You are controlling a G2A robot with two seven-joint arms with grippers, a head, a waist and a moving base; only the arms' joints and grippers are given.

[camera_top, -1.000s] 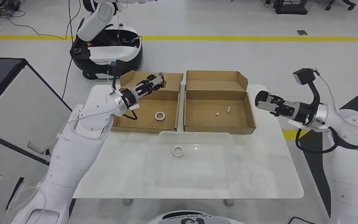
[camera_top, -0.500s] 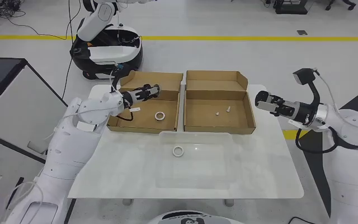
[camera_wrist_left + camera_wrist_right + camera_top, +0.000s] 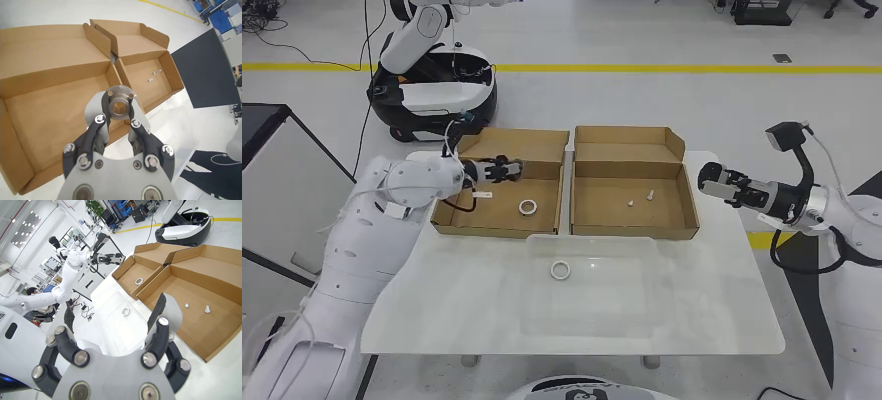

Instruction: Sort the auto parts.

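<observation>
Over the far part of the left box [image 3: 487,212], a metal flange [image 3: 118,107] is held by the left gripper [image 3: 508,168], whose 2 fingers are pinched on the flange's hub from either side. The flange's bore is seen end-on from the wrist, so its axis runs along the gripper's reach, slanting down toward the left box's floor. Bare cardboard floor lies below it. 1 ring [image 3: 528,207] is already lying in that box, nearer the robot and close to the wall beside the right box. 2 small fasteners [image 3: 628,203] are seen on the right box's floor. A loose ring [image 3: 560,270] is left on the clear tray [image 3: 632,300] in front of the boxes. The right gripper [image 3: 709,182] is held spread and empty, beside the right box's outer wall. The placing step is judged to be in hand: only a short descent and a release are called for. Since the flange is carried at a tilt, some rolling may be expected. The loose ring is reckoned nearer the left gripper.
</observation>
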